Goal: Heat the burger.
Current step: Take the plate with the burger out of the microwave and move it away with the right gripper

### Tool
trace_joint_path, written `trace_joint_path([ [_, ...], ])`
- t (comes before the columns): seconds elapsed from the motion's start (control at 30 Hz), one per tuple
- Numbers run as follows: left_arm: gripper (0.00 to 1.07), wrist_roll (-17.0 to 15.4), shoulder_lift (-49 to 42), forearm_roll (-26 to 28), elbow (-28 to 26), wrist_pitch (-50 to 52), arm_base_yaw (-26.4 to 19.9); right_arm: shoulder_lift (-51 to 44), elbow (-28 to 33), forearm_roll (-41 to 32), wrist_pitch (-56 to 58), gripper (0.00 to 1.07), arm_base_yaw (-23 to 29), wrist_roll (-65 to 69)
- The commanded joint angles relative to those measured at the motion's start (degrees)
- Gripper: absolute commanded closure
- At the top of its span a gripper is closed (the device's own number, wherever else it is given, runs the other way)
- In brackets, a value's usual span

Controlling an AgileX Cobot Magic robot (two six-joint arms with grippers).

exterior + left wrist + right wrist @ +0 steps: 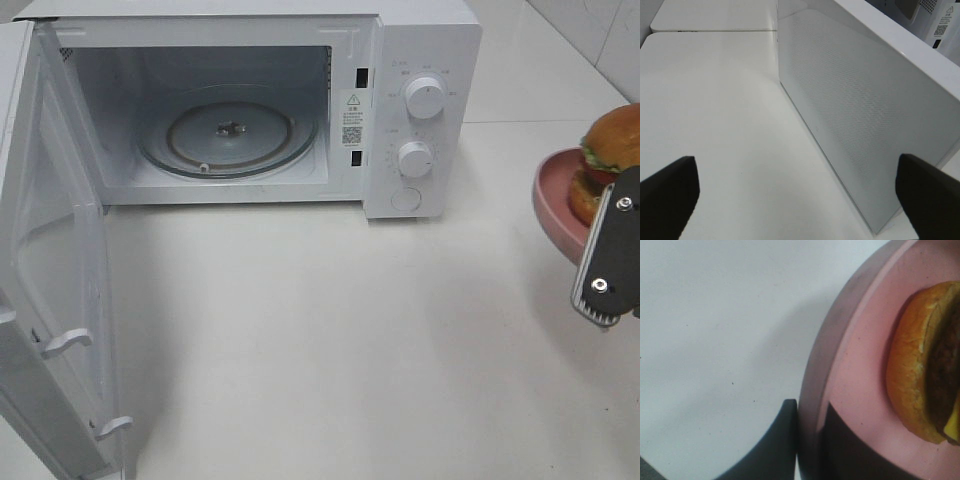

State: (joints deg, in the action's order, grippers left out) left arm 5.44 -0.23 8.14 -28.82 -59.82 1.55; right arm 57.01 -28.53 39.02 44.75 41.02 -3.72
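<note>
At the lower right of the high view, the right gripper (607, 262) is closed on the rim of the pink plate (553, 196). The right wrist view shows this well: one finger (774, 450) is outside the rim and the other is on the inside face, with the rim pinched between them. The burger (610, 160) sits on this plate at the right edge of the frame, well apart from the microwave (420, 60).

The left gripper (800, 195) is wide open and holds nothing; it hangs beside the open microwave door (45, 280) at the left of the frame.

Farther back, in the upper middle, the glass turntable (228, 140) lies bare inside the cavity.

The step in hand seems to be setting the plate down at the right, away from the microwave. To do it well, I think the plate must stay level, because it is held at one edge only and the tall burger could slide or tip. The path should go down to the table at the right, and the plate should land there, outside the microwave.
</note>
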Motion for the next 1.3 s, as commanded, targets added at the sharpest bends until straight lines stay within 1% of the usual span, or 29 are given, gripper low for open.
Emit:
trace_joint_path([
  [0.03,0.06,0.11,-1.09,0.0,0.17,0.46,-0.17,-0.8,-0.46,4.24,2.46,1.07,-0.29,5.73],
  [0.1,0.06,0.11,-1.09,0.0,0.17,0.46,-0.17,-0.8,-0.46,4.24,6.65,1.07,-0.29,11.63],
  [0.2,0.06,0.11,-1.09,0.0,0.17,0.46,-0.17,-0.8,-0.46,4.24,7.45,1.07,-0.29,12.83],
  [0.47,0.06,0.11,-1.09,0.0,0.17,0.46,-0.17,0.23,-0.46,4.47,11.97,1.07,-0.29,22.29],
  [0.53,0.06,0.11,-1.09,0.0,0.17,0.46,-0.17,2.92,-0.46,5.33,14.32,1.07,-0.29,26.59],
  [0.63,0.06,0.11,-1.09,0.0,0.17,0.46,-0.17,3.95,-0.46,5.96,14.95,1.07,-0.29,28.13],
  [0.7,0.06,0.11,-1.09,0.0,0.17,0.46,-0.17,8.02,-0.52,7.16,15.01,1.07,-0.29,34.95],
  [0.73,0.06,0.11,-1.09,0.0,0.17,0.46,-0.17,8.02,-0.52,7.16,15.01,1.07,-0.29,34.95],
  [0.8,0.06,0.11,-1.09,0.0,0.17,0.46,-0.17,10.77,-0.52,7.22,14.95,1.07,-0.29,39.13],
  [0.9,0.06,0.11,-1.09,0.0,0.17,0.46,-0.17,11.57,-0.52,7.16,15.01,1.07,-0.29,40.45],
  [0.97,0.06,0.11,-1.09,0.0,0.17,0.46,-0.17,15.07,-0.52,7.16,14.84,1.07,-0.29,44.23],
  [1.0,0.06,0.11,-1.09,0.0,0.17,0.46,-0.17,15.07,-0.52,7.16,14.84,1.07,-0.29,44.23],
  [1.07,0.06,0.11,-1.09,0.0,0.17,0.46,-0.17,17.7,-1.78,7.05,15.01,1.07,-0.29,47.1],
  [1.3,0.06,0.11,-1.09,0.0,0.17,0.46,-0.17,21.54,-4.53,7.16,14.61,1.07,-0.29,53.86],
])
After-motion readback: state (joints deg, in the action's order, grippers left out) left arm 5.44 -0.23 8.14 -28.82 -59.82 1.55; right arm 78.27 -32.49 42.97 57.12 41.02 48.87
